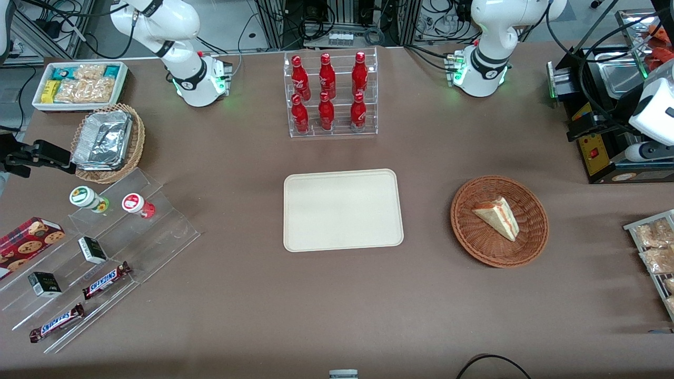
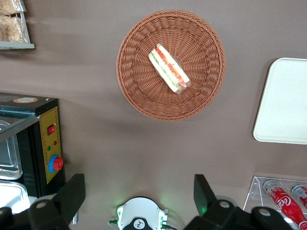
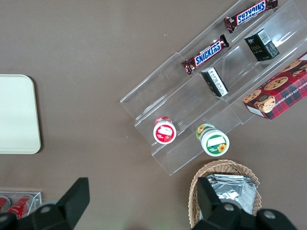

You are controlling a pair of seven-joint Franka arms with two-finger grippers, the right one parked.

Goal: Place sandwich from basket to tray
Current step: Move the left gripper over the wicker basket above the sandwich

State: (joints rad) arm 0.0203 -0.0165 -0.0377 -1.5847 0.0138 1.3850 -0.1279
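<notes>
Approach step: the open end effector (image 2: 139, 191) hovers high above the reddish-brown round wicker basket (image 1: 532, 239); next it must descend onto the cream triangular sandwich wedge (image 1: 497, 217), which lies at three o'clock of the flat cream-beige rectangular tray (image 1: 342, 209).

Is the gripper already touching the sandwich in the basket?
Apart. The left wrist view shows the open gripper hanging high above the sandwich in the basket, bare table between them.

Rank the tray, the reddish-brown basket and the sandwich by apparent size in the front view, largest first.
1. tray
2. basket
3. sandwich, lying in the basket

The gripper hangs open above the basket.
</notes>
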